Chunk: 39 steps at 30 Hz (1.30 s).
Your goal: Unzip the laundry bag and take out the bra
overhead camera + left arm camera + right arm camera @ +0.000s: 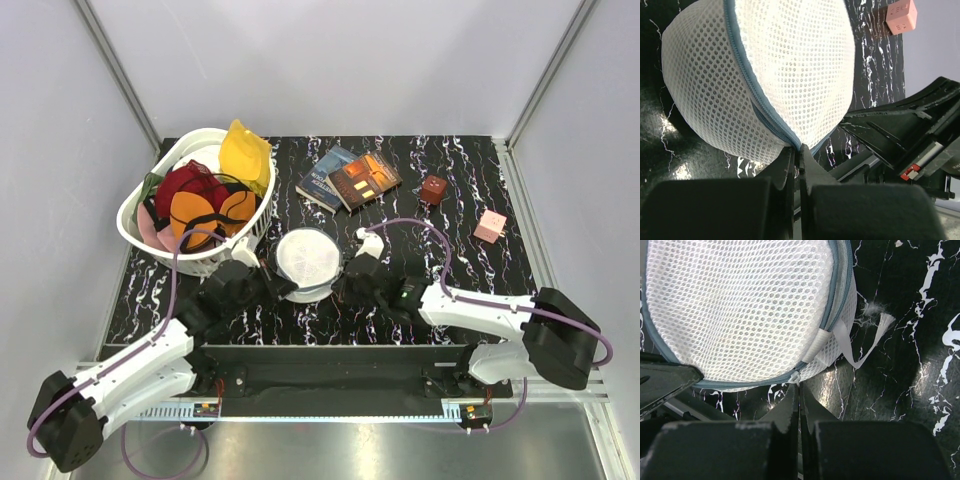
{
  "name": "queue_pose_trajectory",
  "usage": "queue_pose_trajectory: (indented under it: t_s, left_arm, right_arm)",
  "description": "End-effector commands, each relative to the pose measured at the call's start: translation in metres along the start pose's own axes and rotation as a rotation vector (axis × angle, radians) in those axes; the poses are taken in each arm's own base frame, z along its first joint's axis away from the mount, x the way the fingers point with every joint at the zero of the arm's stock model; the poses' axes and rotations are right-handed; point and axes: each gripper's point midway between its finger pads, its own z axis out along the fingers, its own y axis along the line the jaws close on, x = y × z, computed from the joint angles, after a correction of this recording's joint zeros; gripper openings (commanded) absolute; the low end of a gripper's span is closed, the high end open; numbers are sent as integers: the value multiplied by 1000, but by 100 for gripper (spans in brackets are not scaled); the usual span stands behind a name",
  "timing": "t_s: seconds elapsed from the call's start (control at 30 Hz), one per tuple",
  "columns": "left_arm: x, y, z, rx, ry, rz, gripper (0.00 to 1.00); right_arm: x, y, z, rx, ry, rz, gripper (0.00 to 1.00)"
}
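Note:
The laundry bag (308, 257), a round white mesh pouch with a blue-grey zip, stands mid-table between both arms. My left gripper (283, 287) is at its left near side; in the left wrist view the left gripper (799, 151) is shut, pinching the zip seam (765, 117) of the laundry bag (790, 65). My right gripper (341, 283) is at the bag's right near side. In the right wrist view the right gripper (799, 387) is shut, its tips on the small white zip pull (795, 377) of the laundry bag (740, 310). The zip looks closed. The bra is in the white basket.
A white slotted basket (135, 235) with red, orange and yellow garments stands at the back left, close to the left arm. Two books (350, 178), a brown cube (432, 189) and a pink cube (490, 225) lie at the back right. A white fabric tab (860, 347) hangs off the bag.

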Motion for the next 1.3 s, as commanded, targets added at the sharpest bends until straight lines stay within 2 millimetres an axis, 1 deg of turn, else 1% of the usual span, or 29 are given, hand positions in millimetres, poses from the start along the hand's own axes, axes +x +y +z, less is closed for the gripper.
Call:
queue_pose_trajectory:
  t_s: [0.0,0.07,0.2,0.3,0.4,0.47,0.5,0.53,0.57,0.6,0.63,0.67,0.7,0.73,0.77,0.8,0.83,0.87,0.9,0.93,0.97,1.0,1.03,1.07,1.1,1.17,1.2,1.23,1.27]
  left_arm:
    - [1,1,-5,16,6,45,0]
    - [1,-1,-6,27,10,54,0]
    - [2,1,-7,22,4,47,0]
    - [2,3,-7,14,3,50,0]
    - [3,0,-7,24,20,73,0]
    - [5,-1,-6,26,36,84,20]
    - [2,-5,-7,34,30,96,31]
    - [0,-4,-8,25,28,100,52]
    - [-2,-6,-9,25,22,106,62]
    - [-9,-11,-11,28,5,126,69]
    - [-11,-8,-13,0,1,137,83]
    - [-21,-14,-16,0,-17,167,89]
    - [-23,-6,-19,-54,-15,180,93]
    - [-28,-5,-21,-74,-20,192,99]
    - [-38,-13,-26,-70,-37,217,99]
    - [-39,-11,-29,-85,-29,227,99]
    - [-47,-12,-33,-88,-46,229,99]
    - [-57,-20,-38,-76,-67,253,99]
    - [-59,-19,-41,-85,-59,261,99]
    - [-70,-16,-45,-103,-84,263,99]
    - [-82,-20,-51,-107,-112,295,99]
    - [-92,-10,-56,-155,-136,295,99]
    - [-98,-4,-58,-184,-150,300,99]
    - [-104,-2,-61,-198,-164,291,99]
    - [-110,-4,-61,-172,-172,275,99]
    - [-112,-1,-60,-161,-167,252,99]
    - [-116,5,-60,-178,-168,235,99]
    - [-118,5,-61,-177,-167,240,99]
    - [-118,8,-63,-188,-162,236,99]
  right_arm:
    - [-17,-43,7,177,-38,-69,0]
    - [-19,-52,9,197,-35,-65,0]
    - [-23,-67,8,238,-33,-66,0]
    - [-26,-75,6,255,-38,-66,0]
    - [-29,-76,4,257,-40,-74,0]
    - [-30,-75,1,251,-37,-83,0]
    - [-30,-74,-2,249,-37,-87,0]
    - [-30,-74,-3,248,-36,-85,3]
    - [-29,-74,-5,242,-28,-88,6]
    - [-29,-72,-10,231,-25,-87,11]
    - [-29,-71,-12,223,-19,-91,24]
    - [-29,-66,-16,200,-10,-94,35]
    - [-27,-68,-20,205,4,-100,42]
    - [-28,-65,-23,197,12,-101,54]
    - [-28,-66,-30,197,20,-105,58]
    - [-30,-63,-34,185,21,-108,60]
    - [-34,-59,-38,174,15,-110,62]
    - [-40,-53,-45,152,-1,-109,64]
    - [-42,-53,-51,152,2,-115,64]
    - [-51,-43,-58,123,-13,-114,65]
    - [-59,-37,-68,94,-33,-124,65]
    - [-64,-30,-73,70,-44,-131,65]
    - [-75,-15,-81,15,-58,-151,66]
    - [-81,-6,-86,-14,-67,-160,66]
    - [-95,10,-93,-53,-90,-162,66]
    - [-93,28,-87,-87,-54,-212,66]
    - [-103,46,-89,-115,-71,-225,66]
    - [-95,49,-74,-95,-31,-264,65]
    - [-89,59,-70,-104,-12,-289,65]
